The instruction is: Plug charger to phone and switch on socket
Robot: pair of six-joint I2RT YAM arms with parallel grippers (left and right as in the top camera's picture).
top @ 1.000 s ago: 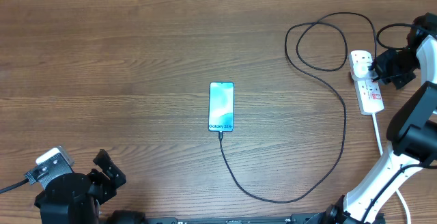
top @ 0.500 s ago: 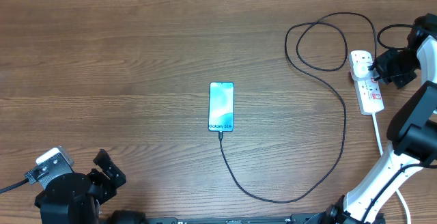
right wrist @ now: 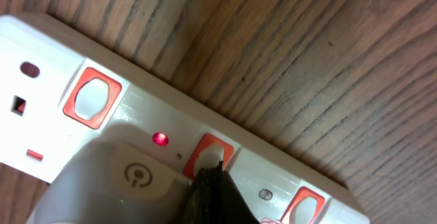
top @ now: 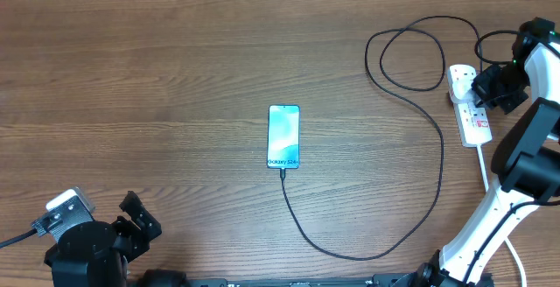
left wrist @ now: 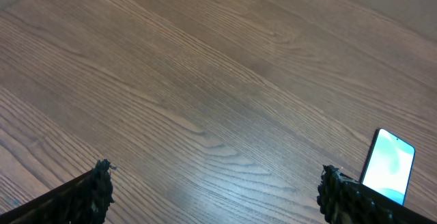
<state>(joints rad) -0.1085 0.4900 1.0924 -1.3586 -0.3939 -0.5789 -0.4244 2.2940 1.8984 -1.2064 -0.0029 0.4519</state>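
Observation:
The phone (top: 283,136) lies mid-table with a lit blue screen; it also shows at the right edge of the left wrist view (left wrist: 389,166). The black charger cable (top: 429,121) runs from the phone's bottom edge, loops right and up to the white socket strip (top: 473,122). My right gripper (top: 486,87) is shut over the strip, its tip (right wrist: 217,173) touching a red-framed switch (right wrist: 210,154). A small red light (right wrist: 160,138) glows beside it. The plug body (right wrist: 113,179) sits in the strip. My left gripper (left wrist: 215,190) is open and empty at the near left.
The strip's thick white cord (top: 484,171) runs toward the front edge beside the right arm. Another red-framed switch (right wrist: 91,98) sits further along the strip. Bare wood table (top: 157,77) lies around the phone.
The right gripper has shifted slightly down over the socket strip. The phone, the cable and the left arm have not moved.

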